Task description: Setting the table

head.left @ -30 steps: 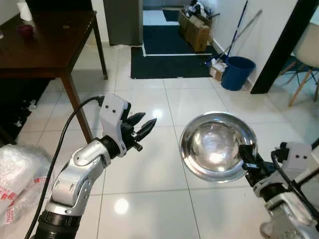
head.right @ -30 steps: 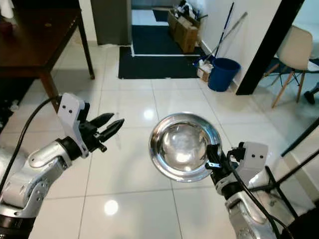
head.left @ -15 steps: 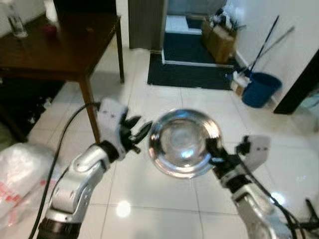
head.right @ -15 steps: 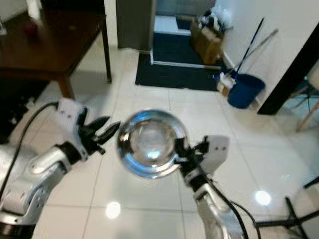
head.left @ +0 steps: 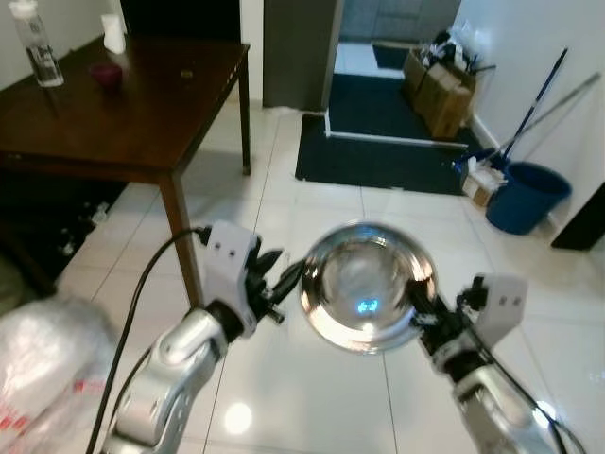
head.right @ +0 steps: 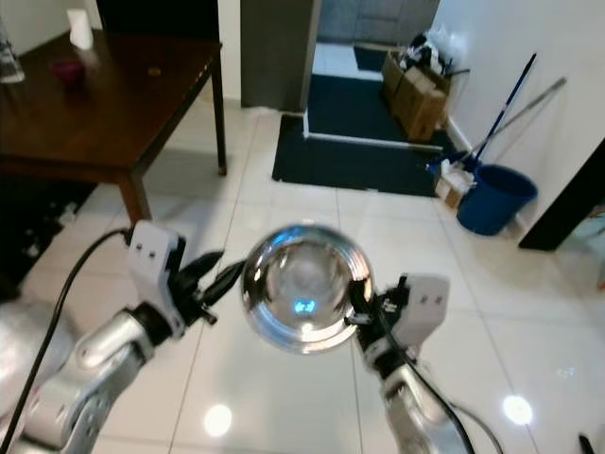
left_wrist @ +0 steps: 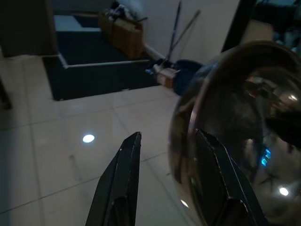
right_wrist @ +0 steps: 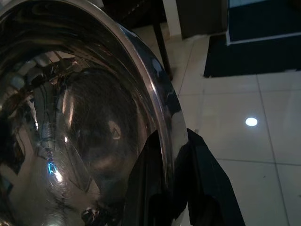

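Holding the steel bowl (head.left: pixel 367 287), now beside the left gripper (head.left: pixel 285 280).

Dark wooden table (head.left: pixel 123 113), far left: carrying a clear bottle (head.left: pixel 35 43), a small dark red cup (head.left: pixel 106 74), a white container (head.left: pixel 113 33).

White tiled floor (head.left: pixel 284 378): bearing a blue bucket (head.left: pixel 527 197) far right.

Glossy white tile floor (head.left: pixel 284 218); dark wooden table (head.left: pixel 123 118) left; dark mat (head.left: pixel 388 161); blue bucket (head.left: pixel 527 197).
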`<state>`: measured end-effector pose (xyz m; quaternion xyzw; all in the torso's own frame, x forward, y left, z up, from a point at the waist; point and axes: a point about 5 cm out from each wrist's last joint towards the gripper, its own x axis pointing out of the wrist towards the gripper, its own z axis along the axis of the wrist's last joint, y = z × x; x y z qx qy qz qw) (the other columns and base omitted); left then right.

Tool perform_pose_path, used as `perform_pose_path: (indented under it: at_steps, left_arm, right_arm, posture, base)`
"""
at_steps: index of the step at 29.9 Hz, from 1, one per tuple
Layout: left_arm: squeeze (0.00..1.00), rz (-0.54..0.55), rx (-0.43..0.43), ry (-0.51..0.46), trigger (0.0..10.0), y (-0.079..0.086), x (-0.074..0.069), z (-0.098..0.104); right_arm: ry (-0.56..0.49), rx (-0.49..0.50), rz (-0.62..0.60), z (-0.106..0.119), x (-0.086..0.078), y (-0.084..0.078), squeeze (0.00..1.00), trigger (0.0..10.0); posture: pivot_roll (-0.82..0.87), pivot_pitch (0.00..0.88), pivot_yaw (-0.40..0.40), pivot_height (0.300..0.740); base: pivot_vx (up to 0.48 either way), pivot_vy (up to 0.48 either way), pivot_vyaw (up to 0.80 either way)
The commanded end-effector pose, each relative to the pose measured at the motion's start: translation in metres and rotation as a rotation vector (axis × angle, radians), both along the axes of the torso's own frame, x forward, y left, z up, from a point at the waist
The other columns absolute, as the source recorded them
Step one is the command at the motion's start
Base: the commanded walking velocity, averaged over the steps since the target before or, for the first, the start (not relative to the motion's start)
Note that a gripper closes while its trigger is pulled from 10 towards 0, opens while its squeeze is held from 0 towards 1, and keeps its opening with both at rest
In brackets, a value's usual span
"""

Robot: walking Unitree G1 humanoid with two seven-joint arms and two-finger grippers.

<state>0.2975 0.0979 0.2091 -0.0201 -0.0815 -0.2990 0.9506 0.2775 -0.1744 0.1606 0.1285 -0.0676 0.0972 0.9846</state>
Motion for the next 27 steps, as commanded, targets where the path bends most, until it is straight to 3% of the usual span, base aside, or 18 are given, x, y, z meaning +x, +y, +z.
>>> perform_pose_path:
  at_steps: [1,13,27]
  left_arm:
    - [0.00,-0.018,0.006,-0.009,10.0,-0.004,0.002,0.002]
    - [0.00,-0.039,0.001,-0.022,10.0,-0.012,0.007,0.005]
    - [0.00,-0.057,0.004,-0.033,10.0,-0.014,0.007,0.006]
  right_arm:
    - [-0.016,-0.003,-0.057,0.001,-0.005,-0.013,0.00,10.0]
    - [-0.040,-0.019,-0.107,0.006,-0.011,-0.023,0.00,10.0]
    - [-0.038,-0.017,-0.106,0.005,-0.011,-0.022,0.00,10.0]
  posture:
    - [0.00,0.121,0.061,0.740]
    - [-0.02,0.126,0.074,0.740]
    - [-0.02,0.128,0.078,0.740]
  base:
    - [0.480,0.000,0.00]
    - [0.475,0.000,0.00]
    - [0.480,0.000,0.00]
